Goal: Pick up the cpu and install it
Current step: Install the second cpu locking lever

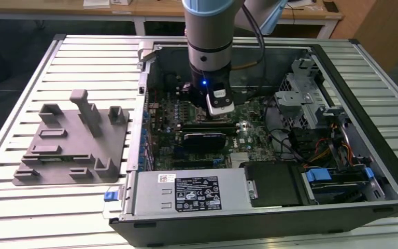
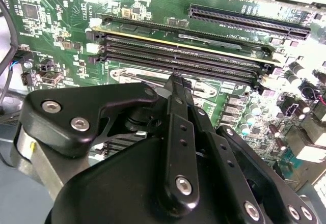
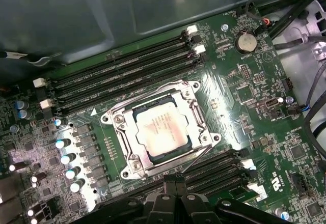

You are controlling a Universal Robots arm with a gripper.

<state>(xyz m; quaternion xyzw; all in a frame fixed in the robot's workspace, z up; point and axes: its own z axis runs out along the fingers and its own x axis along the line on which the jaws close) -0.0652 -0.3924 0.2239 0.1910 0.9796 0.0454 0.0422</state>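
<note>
Gripper (image 2: pixel 175 79): black fingers drawn close together, tips nearly meeting, nothing seen between them; hangs low inside the open computer case (image 1: pixel 365 171) above the motherboard (image 3: pixel 244 127). Cpu (image 3: pixel 163 130): silver-topped square, seated flat within the metal-framed socket (image 3: pixel 122 119) in the first wrist view, lying level with the frame around it, between banks of memory slots (image 3: pixel 122 74). Grey holder tray (image 1: pixel 68 150): on the slatted table (image 1: pixel 19 78) at the exterior view's left, well apart from the case, its posts upright. Step in hand, by judgement: placement appears done, chip already in the socket and the gripper just above and beside it, released. Whether the retention frame is latched cannot be told. Next move, by judgement, calls for a slight lowering, without brushing the slots or the cables (image 1: pixel 323 148) nearby.
</note>
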